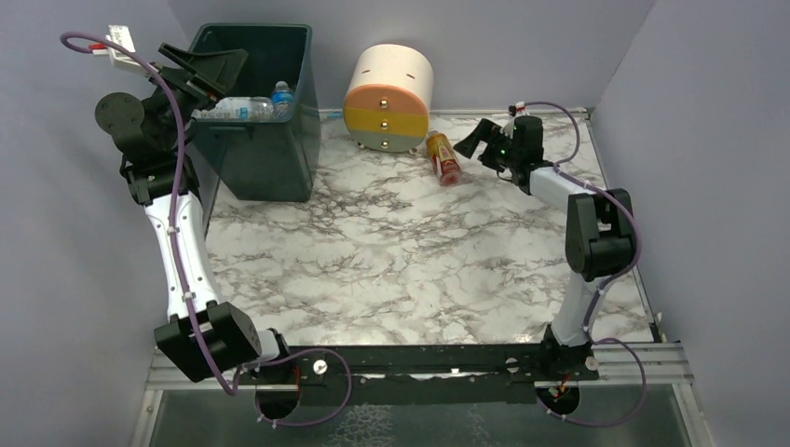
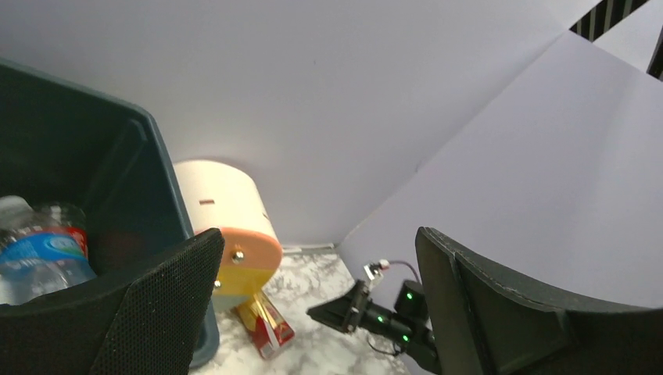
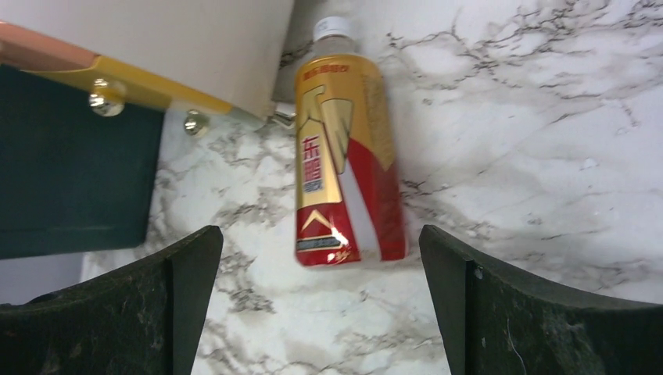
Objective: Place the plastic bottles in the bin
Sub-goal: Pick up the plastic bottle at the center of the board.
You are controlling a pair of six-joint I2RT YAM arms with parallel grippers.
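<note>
Two claws gape empty, with one bottle loose on the worktop.
At far left, the left claw (image 1: 219,76) hangs wide open over the dark green bin (image 1: 265,149), where clear bottles (image 1: 250,108) lie. Right of the round drawer unit (image 1: 388,98), a gold-and-red bottle (image 1: 443,156) lies flat on the marble worktop (image 1: 391,251), long axis running near to far, with its white cap pointing far toward the unit's foot. Just right of it, the right claw (image 1: 474,140) is spread fully and holds nothing.

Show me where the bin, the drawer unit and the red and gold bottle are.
bin (image 1: 265,163): top view, on its near outer wall.
drawer unit (image 1: 391,70): top view, on its cream upper part.
bottle (image 3: 344,176): right wrist view, on its label.
</note>
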